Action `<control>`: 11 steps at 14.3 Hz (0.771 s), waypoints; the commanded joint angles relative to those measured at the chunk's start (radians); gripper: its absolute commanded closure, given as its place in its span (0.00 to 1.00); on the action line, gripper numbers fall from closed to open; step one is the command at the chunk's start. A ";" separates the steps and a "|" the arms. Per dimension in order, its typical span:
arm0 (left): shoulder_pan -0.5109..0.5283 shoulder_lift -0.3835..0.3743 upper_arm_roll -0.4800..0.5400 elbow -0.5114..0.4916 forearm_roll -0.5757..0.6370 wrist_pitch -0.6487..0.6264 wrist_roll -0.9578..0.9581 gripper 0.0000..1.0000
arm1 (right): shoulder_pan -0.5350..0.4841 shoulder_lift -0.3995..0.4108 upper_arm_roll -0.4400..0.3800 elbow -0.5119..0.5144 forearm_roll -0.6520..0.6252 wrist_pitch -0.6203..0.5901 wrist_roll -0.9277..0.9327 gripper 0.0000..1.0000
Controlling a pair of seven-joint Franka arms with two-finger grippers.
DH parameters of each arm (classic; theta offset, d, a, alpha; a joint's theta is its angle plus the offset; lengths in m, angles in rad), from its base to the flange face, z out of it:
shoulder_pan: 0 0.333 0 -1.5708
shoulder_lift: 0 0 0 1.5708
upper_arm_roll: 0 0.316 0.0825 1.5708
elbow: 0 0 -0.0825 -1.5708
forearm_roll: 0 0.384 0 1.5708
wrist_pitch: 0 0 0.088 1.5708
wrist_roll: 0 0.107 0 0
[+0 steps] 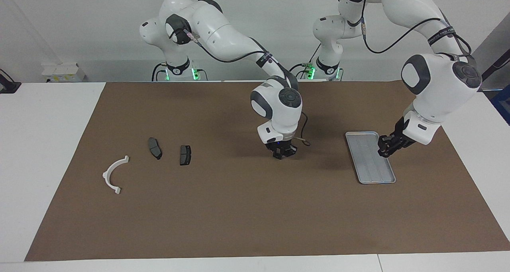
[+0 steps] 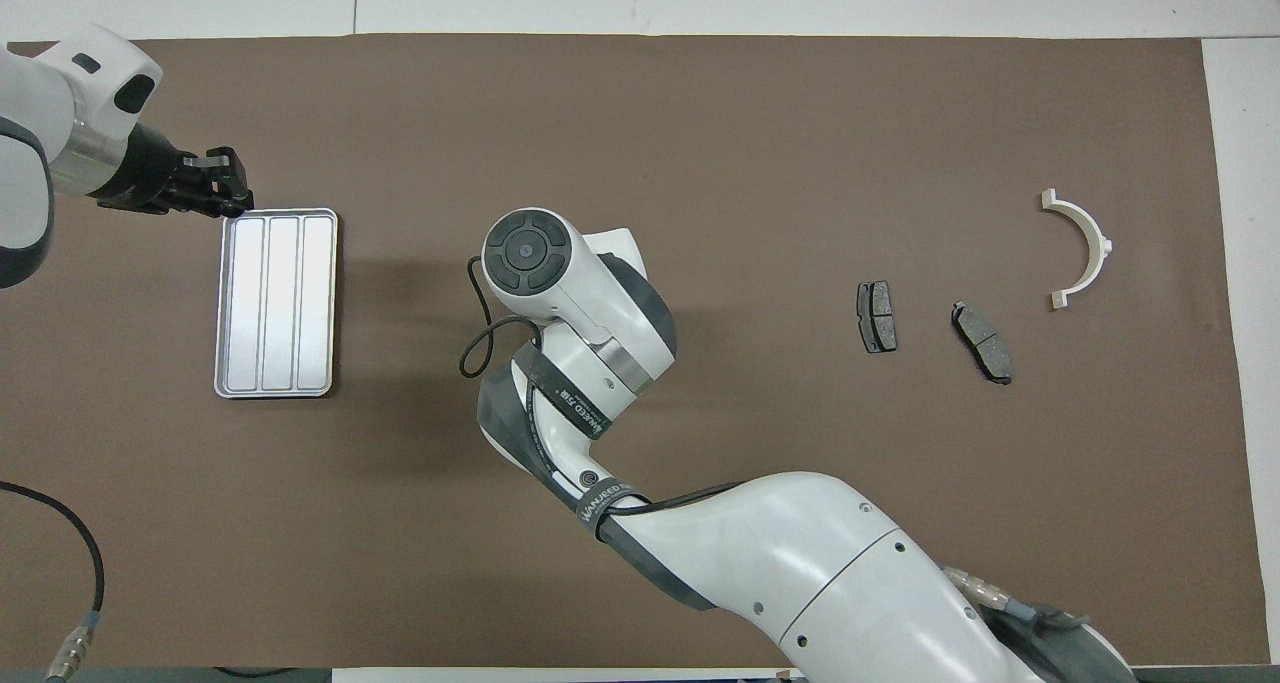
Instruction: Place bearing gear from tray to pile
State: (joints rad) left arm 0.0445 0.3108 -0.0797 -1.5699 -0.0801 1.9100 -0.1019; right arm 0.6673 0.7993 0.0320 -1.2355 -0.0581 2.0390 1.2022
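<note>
the brown mat [image 1: 239,208] lies bare along its edge farthest from the robots, open to any pass. the right gripper [image 1: 282,152], fingers closed on a small thing, and its arm [image 2: 600,363] block the middle of the desk. bare mat separates it from the nearer brake pad [image 1: 185,155] and from the tray [image 1: 370,160]. the left gripper [image 1: 385,148] hangs over the tray's rim.

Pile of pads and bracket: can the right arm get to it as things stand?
Probably yes. The right hand sits low at mid-mat, and nothing lies on the mat between it and the nearest brake pad. The left hand waits by the tray, well clear.
</note>
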 commanded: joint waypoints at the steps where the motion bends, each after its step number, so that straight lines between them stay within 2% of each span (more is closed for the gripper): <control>1: -0.008 -0.001 0.005 0.010 -0.015 -0.011 -0.004 1.00 | -0.052 -0.028 0.006 -0.013 -0.002 -0.045 -0.010 1.00; 4: -0.012 -0.002 0.005 0.010 -0.015 -0.009 -0.004 1.00 | -0.162 -0.121 0.017 0.011 0.004 -0.239 -0.220 1.00; 6: -0.011 -0.005 0.003 0.010 -0.021 -0.006 -0.013 1.00 | -0.245 -0.202 0.017 0.011 0.010 -0.319 -0.416 1.00; 9: -0.027 -0.028 -0.008 0.008 -0.133 0.018 -0.151 1.00 | -0.383 -0.279 0.013 0.013 0.008 -0.430 -0.788 1.00; 11: -0.165 -0.030 -0.006 0.004 -0.123 0.044 -0.331 1.00 | -0.480 -0.288 0.006 0.011 -0.006 -0.422 -1.043 1.00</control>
State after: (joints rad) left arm 0.0071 0.2967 -0.0970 -1.5614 -0.1976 1.9254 -0.2599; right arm 0.2712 0.5184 0.0262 -1.1981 -0.0597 1.6054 0.3729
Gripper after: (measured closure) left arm 0.656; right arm 0.762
